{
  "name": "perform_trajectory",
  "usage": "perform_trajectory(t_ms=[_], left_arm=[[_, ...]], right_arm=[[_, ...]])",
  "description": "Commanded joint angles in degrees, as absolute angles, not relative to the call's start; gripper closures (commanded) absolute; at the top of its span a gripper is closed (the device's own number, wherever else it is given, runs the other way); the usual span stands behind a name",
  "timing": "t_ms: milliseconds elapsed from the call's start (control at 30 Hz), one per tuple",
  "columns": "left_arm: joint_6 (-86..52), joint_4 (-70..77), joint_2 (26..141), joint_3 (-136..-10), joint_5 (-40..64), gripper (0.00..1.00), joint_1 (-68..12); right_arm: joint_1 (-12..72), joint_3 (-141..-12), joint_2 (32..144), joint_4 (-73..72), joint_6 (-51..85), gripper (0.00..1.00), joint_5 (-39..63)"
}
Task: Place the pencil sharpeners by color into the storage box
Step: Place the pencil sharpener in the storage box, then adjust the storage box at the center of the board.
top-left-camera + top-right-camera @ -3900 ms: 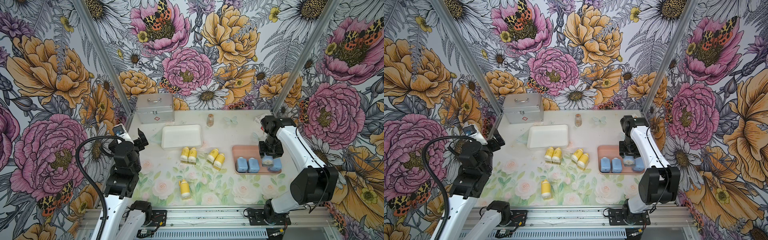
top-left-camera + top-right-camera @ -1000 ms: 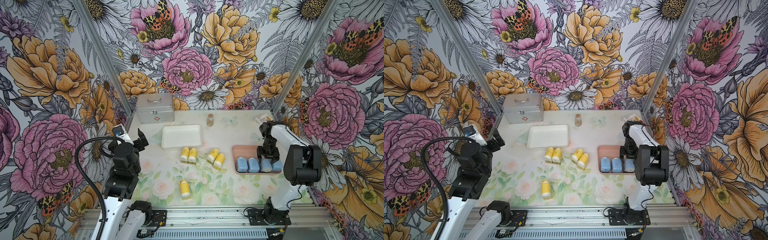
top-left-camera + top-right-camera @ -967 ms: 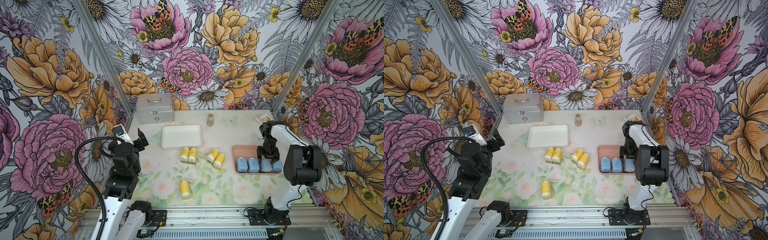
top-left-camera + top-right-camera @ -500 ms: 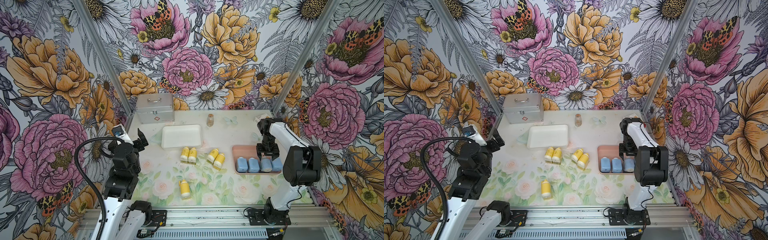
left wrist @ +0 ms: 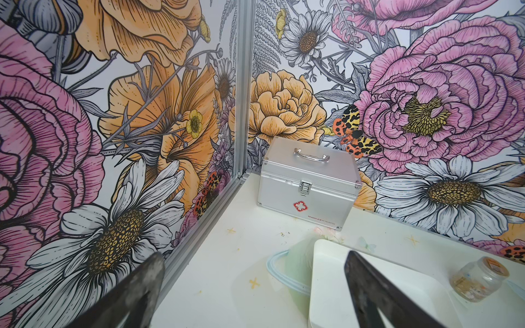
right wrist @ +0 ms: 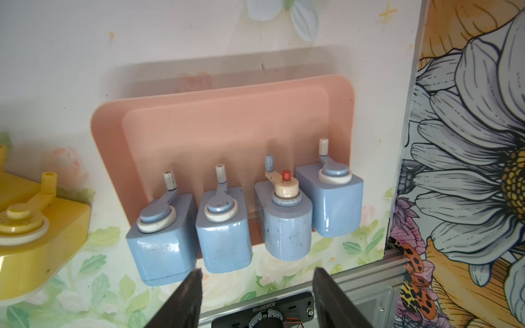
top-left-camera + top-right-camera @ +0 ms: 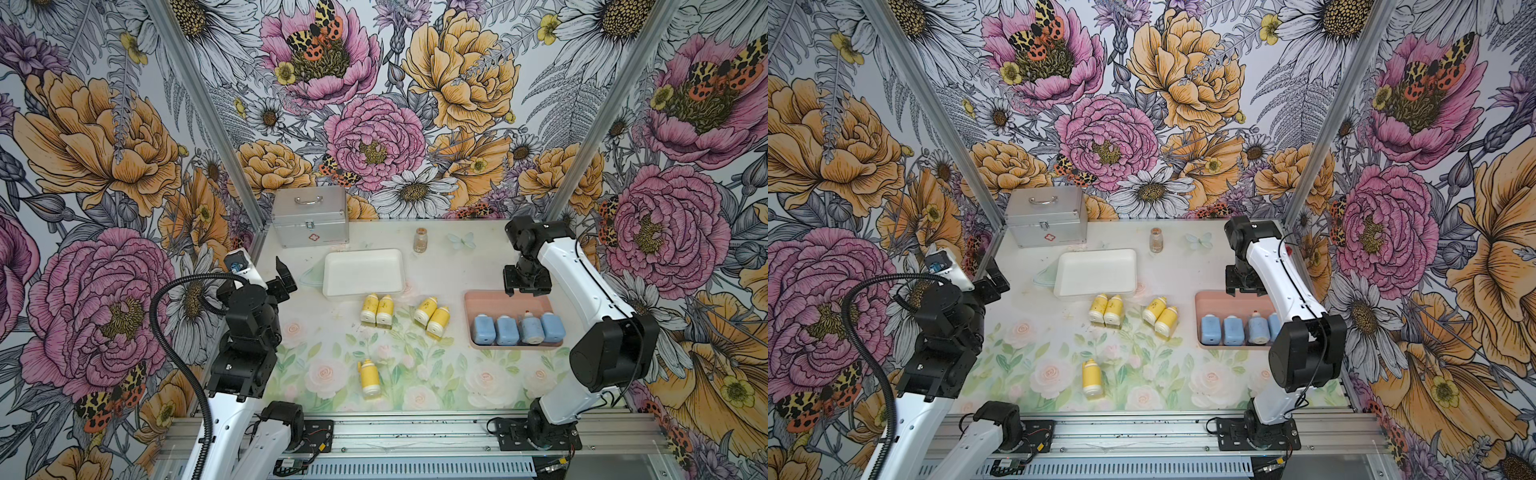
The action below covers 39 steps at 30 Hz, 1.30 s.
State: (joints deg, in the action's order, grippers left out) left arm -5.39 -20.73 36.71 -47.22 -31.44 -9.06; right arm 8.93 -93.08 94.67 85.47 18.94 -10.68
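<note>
With the four blue sharpeners [image 7: 505, 330] lined along the pink tray's [image 7: 490, 297] near edge, I judged the blue half done; my right fingers [image 6: 184, 298] hung apart and empty over its far edge. Five yellow sharpeners [image 7: 369, 308] lay on the surface [image 7: 436, 374] before the white tray [image 7: 363, 272], so next my left fingers [image 5: 133, 295], spread wide and empty by the left edge, needed to reach for one.

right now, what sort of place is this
Probably a robot test booth: left arm and right arm on an aluminium rail, floral wall panels on three sides, blue pencil sharpeners in a pink tray.
</note>
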Motion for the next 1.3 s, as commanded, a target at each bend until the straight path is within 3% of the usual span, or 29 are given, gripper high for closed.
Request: perform_trajectory(t_ms=[0,567,1267], left_arm=[[-5.17,-19.82,37.32,-46.40,-29.12,0.01,-9.56],[-9.50,-24.45,47.25,-51.95,-20.16,0.01,-9.56],[-14.02,-41.84,77.35,-70.23,-7.52,0.01,-12.85]], right_arm=[[11.56,-95.58,93.23,85.69,21.52,0.37,-9.93],[22.11,-95.48,93.39,78.99,26.89,0.37,-7.30],[24.02,-94.48,95.58,71.64,27.20,0.38,-1.52]])
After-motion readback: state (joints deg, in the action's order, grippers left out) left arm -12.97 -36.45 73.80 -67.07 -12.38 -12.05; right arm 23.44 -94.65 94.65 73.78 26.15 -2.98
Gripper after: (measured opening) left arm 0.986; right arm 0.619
